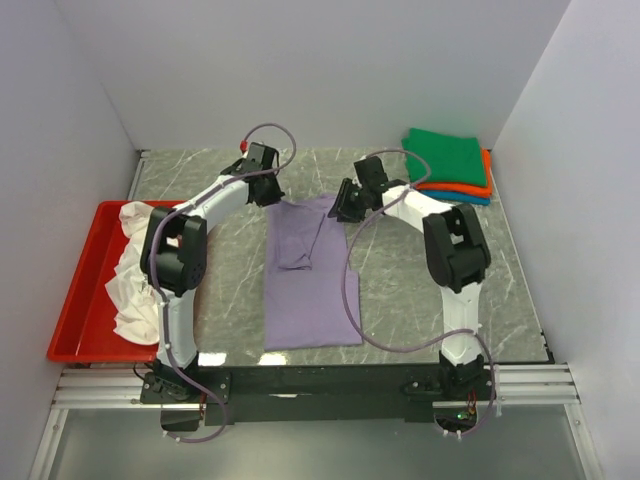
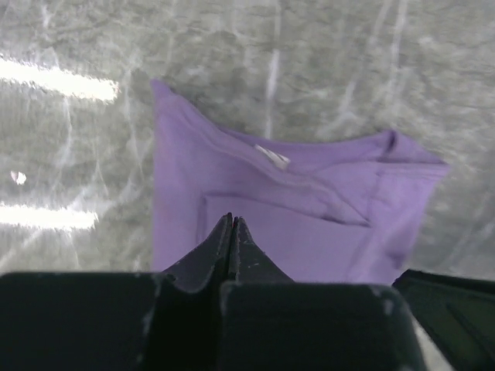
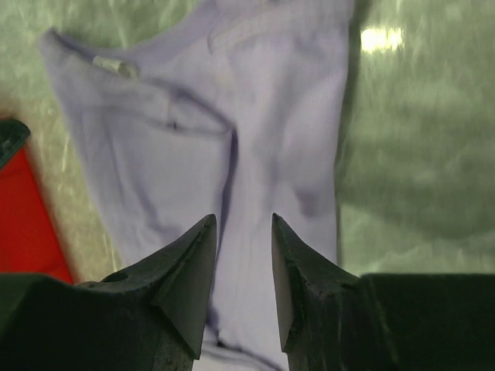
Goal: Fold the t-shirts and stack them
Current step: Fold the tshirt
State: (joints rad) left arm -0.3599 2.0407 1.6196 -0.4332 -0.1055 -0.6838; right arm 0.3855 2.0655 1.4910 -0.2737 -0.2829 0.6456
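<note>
The lavender t-shirt (image 1: 310, 275) lies flat in the middle of the table as a long strip, sleeves folded in. It also shows in the left wrist view (image 2: 309, 209) and the right wrist view (image 3: 255, 131). My left gripper (image 1: 268, 188) hovers at the shirt's far left corner, shut and empty (image 2: 232, 220). My right gripper (image 1: 347, 208) hovers at the far right corner, open and empty (image 3: 243, 224). The white t-shirt (image 1: 130, 275) lies crumpled in the red tray (image 1: 80, 300). Folded green (image 1: 447, 157), orange (image 1: 480, 188) and teal (image 1: 455, 197) t-shirts are stacked at the far right.
The red tray stands at the table's left edge. White walls close in the back and both sides. Purple cables (image 1: 350, 290) hang from both arms over the table.
</note>
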